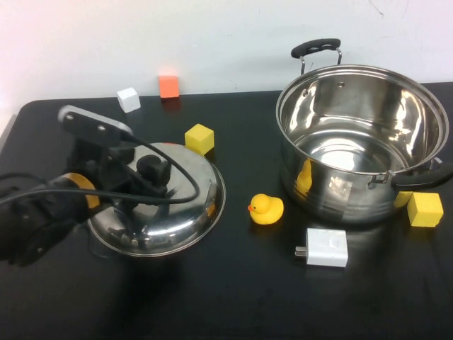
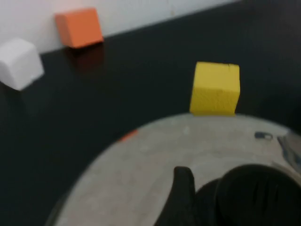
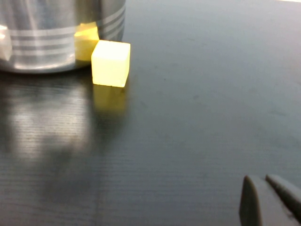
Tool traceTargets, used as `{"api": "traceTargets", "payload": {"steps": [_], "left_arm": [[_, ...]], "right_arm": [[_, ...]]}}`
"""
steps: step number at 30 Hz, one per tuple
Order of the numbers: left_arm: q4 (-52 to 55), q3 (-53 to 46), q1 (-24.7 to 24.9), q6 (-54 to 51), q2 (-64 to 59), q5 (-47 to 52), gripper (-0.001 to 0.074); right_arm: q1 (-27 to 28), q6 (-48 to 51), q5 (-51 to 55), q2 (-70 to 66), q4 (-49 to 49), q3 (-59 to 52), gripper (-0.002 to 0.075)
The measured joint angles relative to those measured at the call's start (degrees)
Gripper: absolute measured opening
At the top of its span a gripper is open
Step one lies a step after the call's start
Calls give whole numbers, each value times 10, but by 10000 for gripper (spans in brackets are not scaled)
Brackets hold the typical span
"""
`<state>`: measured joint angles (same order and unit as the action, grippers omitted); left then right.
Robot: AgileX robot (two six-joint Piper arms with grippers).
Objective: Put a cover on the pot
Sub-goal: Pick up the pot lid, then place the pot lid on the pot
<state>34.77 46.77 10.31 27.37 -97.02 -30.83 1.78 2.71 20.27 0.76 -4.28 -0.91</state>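
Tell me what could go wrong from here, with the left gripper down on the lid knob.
The left gripper sits at the lid's black knob; a shallow grip could let the domed lid tilt or slip. The rubber duck and white charger lie between lid and pot, so a low carry may hit them. The right gripper is low over the table, apart from the pot.
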Motion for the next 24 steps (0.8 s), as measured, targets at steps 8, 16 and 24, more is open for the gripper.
{"api": "traceTargets", "payload": {"steps": [8,16,24], "left_arm": [[-8,15,19,-10,-38,4,321],[-11,21,22,2,4,84,318],[14,102,31,69,127,179,318]], "right_arm": [[0,0,0,0,0,0,-2],[0,0,0,0,0,0,-2],[0,0,0,0,0,0,-2]]}}
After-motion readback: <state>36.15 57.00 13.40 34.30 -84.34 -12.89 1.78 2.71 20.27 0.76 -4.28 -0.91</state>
